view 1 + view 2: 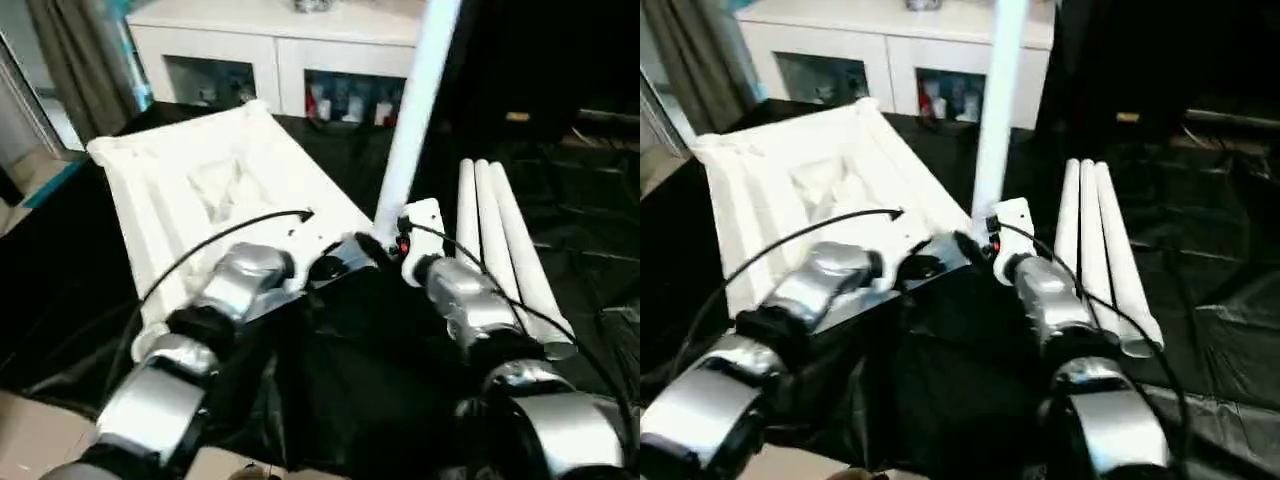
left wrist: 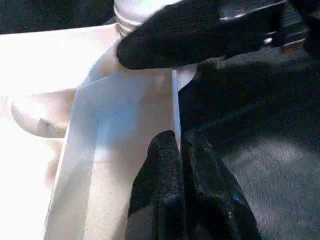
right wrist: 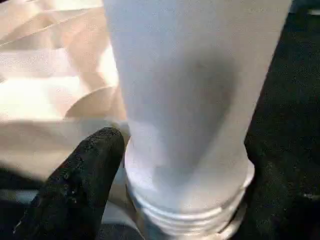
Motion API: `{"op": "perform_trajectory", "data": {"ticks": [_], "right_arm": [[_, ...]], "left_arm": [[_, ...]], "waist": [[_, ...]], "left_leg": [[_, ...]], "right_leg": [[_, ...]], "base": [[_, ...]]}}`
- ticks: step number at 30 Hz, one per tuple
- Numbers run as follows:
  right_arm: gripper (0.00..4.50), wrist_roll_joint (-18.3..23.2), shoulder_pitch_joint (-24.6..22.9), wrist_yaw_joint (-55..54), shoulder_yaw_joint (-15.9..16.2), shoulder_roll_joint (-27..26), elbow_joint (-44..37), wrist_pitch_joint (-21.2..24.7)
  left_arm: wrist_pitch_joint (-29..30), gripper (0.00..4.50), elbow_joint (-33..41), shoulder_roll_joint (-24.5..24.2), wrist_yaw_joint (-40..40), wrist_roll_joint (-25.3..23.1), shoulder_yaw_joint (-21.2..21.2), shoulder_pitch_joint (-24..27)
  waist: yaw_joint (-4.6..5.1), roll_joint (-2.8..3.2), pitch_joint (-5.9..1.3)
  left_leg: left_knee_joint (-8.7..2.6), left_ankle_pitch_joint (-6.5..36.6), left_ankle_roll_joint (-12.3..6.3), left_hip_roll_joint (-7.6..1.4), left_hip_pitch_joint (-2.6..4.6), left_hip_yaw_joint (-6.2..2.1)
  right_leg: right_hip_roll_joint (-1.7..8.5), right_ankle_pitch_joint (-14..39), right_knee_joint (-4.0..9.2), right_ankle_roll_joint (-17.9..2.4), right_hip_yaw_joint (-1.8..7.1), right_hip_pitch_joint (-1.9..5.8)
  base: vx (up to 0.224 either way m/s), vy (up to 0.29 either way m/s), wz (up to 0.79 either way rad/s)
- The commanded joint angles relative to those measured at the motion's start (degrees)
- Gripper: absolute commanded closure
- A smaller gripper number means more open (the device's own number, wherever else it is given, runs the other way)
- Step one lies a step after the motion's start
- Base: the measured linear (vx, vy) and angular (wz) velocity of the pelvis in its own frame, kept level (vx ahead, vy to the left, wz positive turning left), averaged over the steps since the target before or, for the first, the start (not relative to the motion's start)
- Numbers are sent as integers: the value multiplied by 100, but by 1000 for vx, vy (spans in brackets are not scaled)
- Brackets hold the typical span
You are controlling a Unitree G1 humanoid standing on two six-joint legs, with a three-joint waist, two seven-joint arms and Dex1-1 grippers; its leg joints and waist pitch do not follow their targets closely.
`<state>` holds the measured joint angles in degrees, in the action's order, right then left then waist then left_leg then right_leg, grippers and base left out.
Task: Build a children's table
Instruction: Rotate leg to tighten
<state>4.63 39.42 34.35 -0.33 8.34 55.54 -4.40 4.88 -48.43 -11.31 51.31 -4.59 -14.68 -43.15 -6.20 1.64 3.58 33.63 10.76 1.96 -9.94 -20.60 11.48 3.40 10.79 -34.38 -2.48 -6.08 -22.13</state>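
Note:
The white table top (image 1: 200, 180) lies upside down on a black cloth, its ribbed underside facing up. One white leg (image 1: 415, 100) stands upright at the top's near right corner, and its threaded base (image 3: 185, 210) sits at the corner socket. My right gripper (image 1: 385, 248) is around the base of this leg. My left gripper (image 2: 178, 137) is shut on the thin near rim of the table top (image 2: 175, 100), just left of that corner. Three more white legs (image 1: 505, 250) lie side by side on the cloth to the right.
A white cabinet (image 1: 270, 40) with glass-fronted shelves stands behind the work. A grey curtain (image 1: 80, 60) hangs at the far left. The black cloth (image 1: 360, 370) covers the surface under the parts and in front of me.

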Motion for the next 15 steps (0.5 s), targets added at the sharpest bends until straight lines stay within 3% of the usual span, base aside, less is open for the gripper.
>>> {"op": "perform_trajectory", "data": {"ticks": [1,3,4,8,12,15], "right_arm": [[82,-6,-128,713,270,75,-247,-25],[82,-19,-201,1053,321,241,-375,-77],[82,-14,-236,1357,333,418,-471,-108],[82,11,-221,1749,368,578,-515,-103],[82,163,-257,2281,423,679,-699,33],[115,203,-253,2391,429,676,-730,79]], "left_arm": [[-184,450,273,-100,777,180,-194,214],[-209,450,363,-254,1051,211,-210,291],[-326,450,488,-472,1419,288,-223,405],[-196,450,703,-750,1831,347,-256,533],[-156,450,855,-919,1969,372,-193,619],[-147,450,875,-946,1972,369,-182,629]], "waist": [[-60,-39,-419],[-71,-12,-441],[-76,3,-457],[-70,-7,-461],[-91,-9,-439],[-127,-17,-435]], "left_leg": [[-337,761,-546,-447,3,-208],[-333,741,-518,-473,31,-212],[-328,645,-535,-483,14,-223],[-301,585,-592,-472,-20,-212],[-302,709,-557,-467,-12,-207],[-312,762,-485,-477,2,-210]], "right_leg": [[701,1032,408,-1116,411,291],[692,896,379,-1199,408,269],[681,624,328,-1256,397,261],[689,332,287,-1365,405,260],[682,627,325,-1311,403,248],[685,874,344,-1236,410,237]], "base": [[0,0,0],[0,0,0],[0,0,0],[0,0,0],[0,0,0],[0,0,0]]}}
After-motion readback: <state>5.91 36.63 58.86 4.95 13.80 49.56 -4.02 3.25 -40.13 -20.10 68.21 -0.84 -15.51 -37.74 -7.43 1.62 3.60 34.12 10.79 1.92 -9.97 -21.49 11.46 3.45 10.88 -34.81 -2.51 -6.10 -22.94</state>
